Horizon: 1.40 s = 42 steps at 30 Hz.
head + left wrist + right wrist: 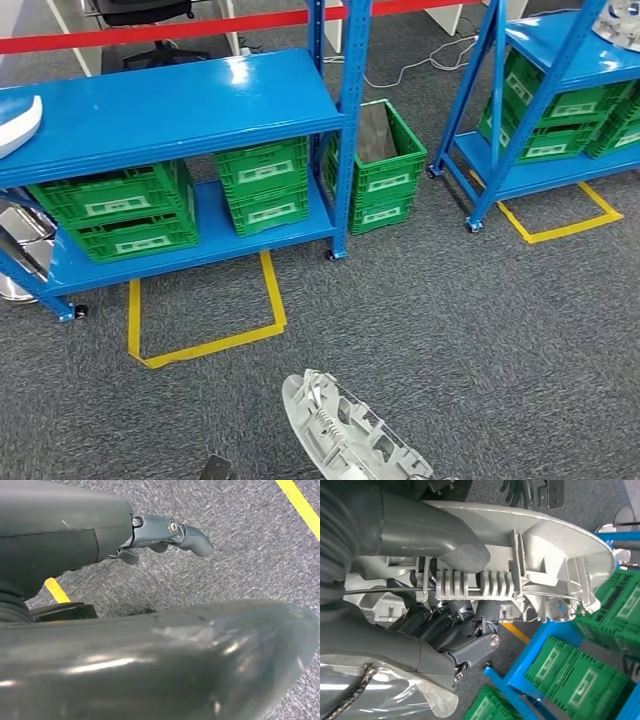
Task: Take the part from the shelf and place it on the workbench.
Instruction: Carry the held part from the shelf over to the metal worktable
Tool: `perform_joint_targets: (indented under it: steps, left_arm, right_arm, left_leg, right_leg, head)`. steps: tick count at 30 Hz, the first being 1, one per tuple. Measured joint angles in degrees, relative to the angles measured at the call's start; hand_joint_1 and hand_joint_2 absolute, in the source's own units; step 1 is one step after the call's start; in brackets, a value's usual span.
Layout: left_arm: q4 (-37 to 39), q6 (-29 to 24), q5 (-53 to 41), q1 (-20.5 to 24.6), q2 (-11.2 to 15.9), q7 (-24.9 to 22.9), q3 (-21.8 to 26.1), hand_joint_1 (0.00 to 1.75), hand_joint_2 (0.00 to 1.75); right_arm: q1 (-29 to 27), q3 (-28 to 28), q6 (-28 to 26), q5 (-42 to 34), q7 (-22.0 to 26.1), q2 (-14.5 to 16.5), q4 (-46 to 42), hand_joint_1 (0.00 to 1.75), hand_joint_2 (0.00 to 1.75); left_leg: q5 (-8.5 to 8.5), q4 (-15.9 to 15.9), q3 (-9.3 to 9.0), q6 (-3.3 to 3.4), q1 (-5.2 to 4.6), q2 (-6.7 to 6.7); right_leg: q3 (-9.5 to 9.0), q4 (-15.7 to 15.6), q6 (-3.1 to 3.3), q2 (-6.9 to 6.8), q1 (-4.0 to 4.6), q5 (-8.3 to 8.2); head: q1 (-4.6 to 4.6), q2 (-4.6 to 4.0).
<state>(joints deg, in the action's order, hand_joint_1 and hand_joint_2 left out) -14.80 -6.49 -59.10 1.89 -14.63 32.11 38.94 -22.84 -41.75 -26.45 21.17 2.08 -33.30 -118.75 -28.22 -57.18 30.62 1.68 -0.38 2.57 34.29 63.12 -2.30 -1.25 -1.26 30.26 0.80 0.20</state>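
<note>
Your right hand (444, 630) grips the part (531, 565), thumb over the ribbed side and fingers beneath, so it rides flat and low over the carpet, clear of the shelf (173, 110). Your left hand (166, 532) hangs empty, fingers loose.

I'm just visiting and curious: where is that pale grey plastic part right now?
The grey part is in the robot's right hand, low in the head view over the carpet, in front of the blue shelf.
</note>
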Motion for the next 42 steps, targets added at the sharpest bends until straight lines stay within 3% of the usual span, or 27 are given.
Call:
perform_joint_targets:
  steps: [1,3,6,8,10,11,12,13,16,18,20,22,25,27,28,29,30,32,35,37,38,40,41,42]
  left_arm:
    - [0.0,0.0,0.0,-0.01,-0.01,0.0,0.05,0.0,0.0]
    - [0.0,0.01,0.0,-0.03,0.0,0.0,0.16,0.0,0.0]
    - [0.0,0.01,-0.15,-0.02,0.04,0.0,0.29,0.0,0.0]
    - [0.0,-0.03,-0.31,-0.03,0.1,0.0,0.31,0.0,0.0]
    - [0.0,-0.04,-0.43,-0.05,0.13,0.0,0.34,0.0,0.0]
    - [0.0,-0.05,-0.47,-0.06,0.14,-0.01,0.36,0.0,0.0]
    - [0.0,-0.08,-0.5,-0.05,0.14,-0.01,0.37,0.0,0.0]
    - [0.0,-0.12,-0.54,-0.04,0.15,-0.02,0.37,0.0,0.0]
    - [0.0,-0.24,-0.81,-0.03,0.16,-0.02,0.38,0.0,0.0]
    - [0.0,-0.32,-1.01,0.03,0.15,-0.04,0.38,0.0,0.0]
    - [0.0,-0.41,-1.14,0.09,0.1,-0.07,0.41,0.0,0.0]
    - [0.0,-0.49,-1.32,0.1,0.03,-0.07,0.44,0.0,0.0]
    - [0.0,-0.67,-1.67,0.06,0.01,-0.11,0.45,0.0,0.0]
    - [0.0,-0.75,-1.96,0.02,0.01,-0.15,0.46,0.0,0.0]
    - [0.0,-0.76,-2.08,0.02,0.01,-0.16,0.46,0.0,0.0]
    - [0.0,-0.76,-2.15,0.03,0.01,-0.17,0.46,0.0,0.0]
    - [0.0,-0.76,-2.21,0.03,0.01,-0.17,0.46,0.0,0.0]
    - [0.0,-0.76,-2.42,0.04,0.03,-0.17,0.45,0.0,0.0]
    - [0.0,-0.67,-2.8,0.05,0.07,-0.17,0.39,0.0,0.0]
    - [0.0,-0.57,-3.06,0.06,0.11,-0.17,0.28,0.0,0.0]
    - [0.0,-0.55,-3.15,0.05,0.13,-0.17,0.23,0.0,0.0]
    - [0.0,-0.47,-3.28,0.0,0.15,-0.21,0.2,0.0,0.0]
    - [0.0,-0.4,-3.35,-0.02,0.16,-0.26,0.19,0.0,0.0]
    - [0.01,-0.32,-3.46,-0.03,0.16,-0.32,0.18,0.0,0.0]
  right_arm:
    - [-0.05,0.05,-0.01,0.07,-0.13,0.1,0.0,1.75,1.75]
    - [-0.12,0.15,-0.01,0.2,-0.31,0.31,0.0,1.75,1.75]
    - [-0.22,0.23,-0.03,0.38,-0.58,0.68,0.0,1.75,1.75]
    - [-0.17,0.24,-0.05,0.43,-0.67,0.83,0.01,1.75,1.75]
    - [-0.13,0.24,-0.07,0.41,-0.68,0.85,0.05,1.75,1.75]
    - [-0.14,0.24,-0.07,0.38,-0.67,0.86,0.1,1.75,1.75]
    - [-0.13,0.24,-0.08,0.36,-0.66,0.9,0.16,1.75,1.75]
    - [-0.13,0.24,-0.08,0.33,-0.62,0.95,0.23,1.75,1.75]
    - [-0.08,0.24,-0.1,0.17,-0.36,1.14,0.48,1.75,1.75]
    - [0.02,0.24,-0.11,0.05,-0.16,1.22,0.65,1.75,1.75]
    - [0.09,0.24,-0.14,-0.15,0.08,1.32,0.87,1.75,1.75]
    - [0.16,0.24,-0.12,-0.51,0.47,1.51,1.17,1.75,1.75]
    - [0.57,0.25,0.17,-1.27,1.33,1.98,1.86,1.75,1.75]
    - [0.72,0.26,0.38,-1.75,1.86,2.49,2.48,1.75,1.75]
    - [0.74,0.26,0.44,-1.93,2.04,2.74,2.8,1.75,1.75]
    - [0.75,0.26,0.48,-2.06,2.12,2.94,3.05,1.75,1.75]
    - [0.79,0.27,0.55,-2.2,2.18,3.11,3.28,1.75,1.75]
    - [0.94,0.32,0.89,-2.52,2.3,3.48,3.68,1.75,1.75]
    - [0.97,0.48,1.26,-3.41,2.97,4.38,4.32,1.75,1.75]
    - [0.93,0.58,1.31,-3.84,3.39,5.02,4.71,1.75,1.75]
    - [0.93,0.63,1.33,-3.89,3.49,5.27,4.88,1.75,1.75]
    - [0.92,0.7,1.45,-3.91,3.54,5.68,5.24,1.75,1.75]
    - [0.87,0.76,1.55,-3.9,3.54,5.89,5.43,1.75,1.75]
    - [0.82,0.85,1.66,-3.86,3.53,6.11,5.61,1.75,1.75]
  left_leg:
    - [-0.11,-0.08,-0.07,-0.16,-0.17,0.3]
    - [-0.2,-0.2,-0.1,-0.58,-0.39,0.96]
    - [-0.83,-0.75,-0.05,-1.46,-0.25,1.26]
    - [-3.78,-5.1,1.62,-2.14,0.0,-0.4]
    - [-7.57,-12.86,4.91,-2.54,0.22,-1.78]
    - [-8.39,-15.7,6.15,-2.62,0.27,-1.94]
    - [-8.09,-16.68,6.58,-2.65,0.29,-1.99]
    - [-6.66,-15.42,6.02,-2.6,0.32,-2.06]
    - [-0.95,-4.47,1.17,-1.98,0.43,-3.77]
    - [-0.28,-0.83,-0.23,-1.56,0.39,-4.98]
    - [-0.26,-0.28,-0.17,-1.05,0.35,-4.6]
    - [0.18,0.38,-0.33,-0.31,0.54,-3.74]
    - [0.43,0.75,-0.31,0.22,0.6,-2.33]
    - [0.43,0.7,-0.22,0.21,0.5,-1.35]
    - [0.41,0.67,-0.23,0.19,0.48,-0.88]
    - [0.36,0.64,-0.29,0.11,0.48,-0.49]
    - [0.27,0.56,-0.36,-0.03,0.45,-0.1]
    - [0.02,0.3,-0.42,-0.56,0.17,0.46]
    - [-0.09,0.13,-0.42,-1.4,-0.05,1.21]
    - [-1.11,-0.94,-0.11,-2.03,0.15,0.72]
    - [-2.57,-2.95,0.67,-2.32,0.25,0.0]
    - [-6.55,-10.06,3.68,-2.63,0.36,-1.48]
    - [-8.02,-13.78,5.31,-2.63,0.37,-1.77]
    - [-8.47,-16.05,6.32,-2.54,0.36,-1.89]
  right_leg:
    - [-1.84,-3.31,0.34,-0.82,0.23,-0.96]
    - [-3.13,-5.71,0.82,-1.52,0.62,-1.17]
    - [-3.06,-5.94,1.58,-0.26,0.45,-1.68]
    - [-3.12,-6.2,2.14,0.44,0.18,-1.98]
    - [-3.01,-6.18,2.36,1.19,0.18,-2.03]
    - [-2.99,-6.15,2.38,1.62,0.19,-2.03]
    - [-2.99,-6.11,2.38,2.09,0.19,-2.03]
    - [-3.04,-6.06,2.38,2.61,0.19,-2.03]
    - [-3.06,-5.83,2.15,4.04,0.24,-2.0]
    - [-2.49,-5.63,1.52,4.83,0.2,-2.19]
    - [-1.91,-5.68,0.67,5.48,0.01,-2.5]
    - [-1.0,-4.45,0.09,4.49,0.02,-1.61]
    - [3.68,5.06,-0.39,2.07,0.08,3.16]
    - [6.09,10.17,-0.62,1.71,0.05,4.55]
    - [5.77,9.73,-0.65,1.59,0.05,3.74]
    - [4.17,6.89,-0.6,1.31,0.05,2.04]
    - [1.82,2.64,-0.52,0.63,0.06,0.26]
    - [-1.9,-4.18,-0.01,-0.53,0.28,-1.64]
    - [-2.64,-5.67,1.04,-0.08,0.51,-1.76]
    - [-2.59,-5.73,1.71,0.55,0.39,-2.03]
    - [-2.58,-5.81,2.03,0.86,0.31,-2.18]
    - [-2.42,-5.81,2.44,1.54,0.33,-2.35]
    - [-2.34,-5.79,2.52,1.97,0.41,-2.39]
    - [-2.3,-5.77,2.56,2.45,0.53,-2.41]
  head:
    - [-0.04,0.0]
    - [-0.09,0.0]
    - [-0.14,0.0]
    - [-0.28,0.0]
    - [-0.36,0.0]
    - [-0.34,0.0]
    - [-0.34,0.0]
    - [-0.34,0.0]
    - [-0.31,0.0]
    - [-0.29,0.0]
    - [-0.3,0.0]
    - [-0.1,0.0]
    - [0.27,0.0]
    - [0.26,0.0]
    - [0.26,0.0]
    - [0.26,0.0]
    - [0.26,0.0]
    - [0.22,0.0]
    - [0.1,0.0]
    - [0.07,0.0]
    - [0.01,0.0]
    - [-0.13,0.0]
    - [-0.13,0.0]
    - [-0.13,0.0]
